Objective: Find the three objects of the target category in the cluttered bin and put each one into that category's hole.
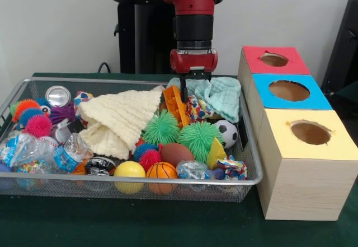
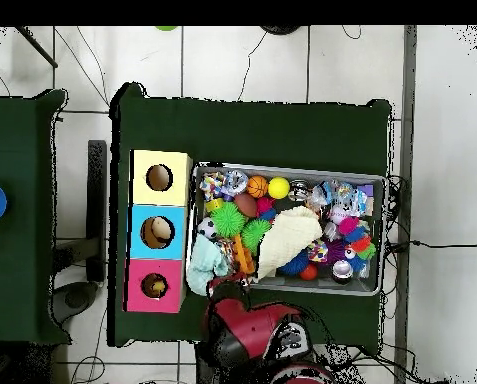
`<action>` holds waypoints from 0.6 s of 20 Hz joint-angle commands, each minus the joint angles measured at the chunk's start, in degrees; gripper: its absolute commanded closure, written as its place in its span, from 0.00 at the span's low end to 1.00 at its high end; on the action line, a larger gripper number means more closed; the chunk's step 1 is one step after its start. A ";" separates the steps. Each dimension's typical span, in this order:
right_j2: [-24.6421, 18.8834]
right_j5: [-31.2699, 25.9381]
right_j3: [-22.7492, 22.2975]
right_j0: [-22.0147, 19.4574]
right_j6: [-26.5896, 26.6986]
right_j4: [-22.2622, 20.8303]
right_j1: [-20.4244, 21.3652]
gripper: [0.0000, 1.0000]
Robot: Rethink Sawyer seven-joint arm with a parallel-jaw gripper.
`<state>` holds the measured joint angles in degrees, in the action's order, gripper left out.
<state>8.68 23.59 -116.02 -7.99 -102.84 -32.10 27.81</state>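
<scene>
A wire mesh bin holds a pile of mixed things: a cream knitted cloth, a teal cloth, two green spiky balls, a small soccer ball, a basketball, a yellow ball and an orange plastic toy. My gripper hangs low over the bin's far side, between the orange toy and the teal cloth. Nothing can be seen in its grasp. In the overhead view the red arm covers the gripper.
Three wooden boxes stand beside the bin, with a red hole, a blue hole and a yellow hole. A metal can, crushed plastic bottles and small spiky balls fill the bin's other end.
</scene>
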 commanded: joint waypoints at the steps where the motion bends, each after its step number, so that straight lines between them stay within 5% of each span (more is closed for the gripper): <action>1: 4.69 4.94 -1.04 2.01 -7.79 3.61 -6.12 0.00; 8: 5.16 10.62 2.29 2.48 -8.58 6.38 -14.92 0.00; 12: 2.61 13.08 3.61 -1.68 -9.57 4.37 -14.71 0.00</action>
<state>13.99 36.76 -115.96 -5.74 -102.85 -28.89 21.01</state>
